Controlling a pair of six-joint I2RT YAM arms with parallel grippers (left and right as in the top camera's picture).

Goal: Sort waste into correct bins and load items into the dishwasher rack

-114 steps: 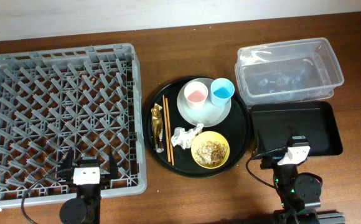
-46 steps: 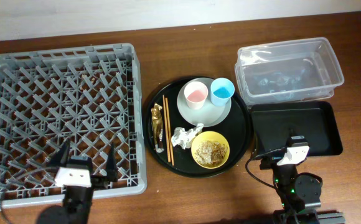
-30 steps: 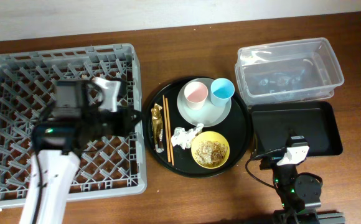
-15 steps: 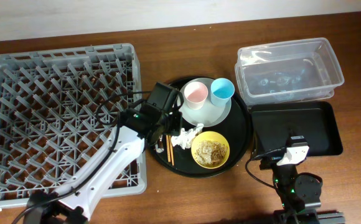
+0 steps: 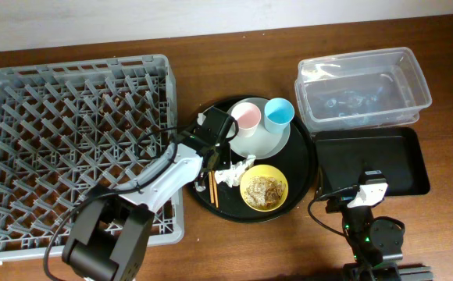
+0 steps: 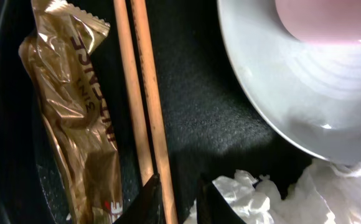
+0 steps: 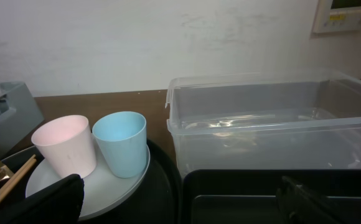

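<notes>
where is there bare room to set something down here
Free: the flat black tray beside the clear tub; the table strip in front of the round black tray; most of the dishwasher rack. Crowded: that round tray, holding plate, pink cup, blue cup, yellow bowl, tissue, chopsticks, wrapper, with the left gripper low among them.

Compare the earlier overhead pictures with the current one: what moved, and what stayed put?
The left gripper swung from the front edge of the rack across to the round black tray; it now hangs nearly closed, low over the chopsticks beside the gold foil wrapper. Nothing looks grasped. The right gripper, pink cup, blue cup, plate, yellow bowl, tissue, clear tub and flat black tray stayed put.
</notes>
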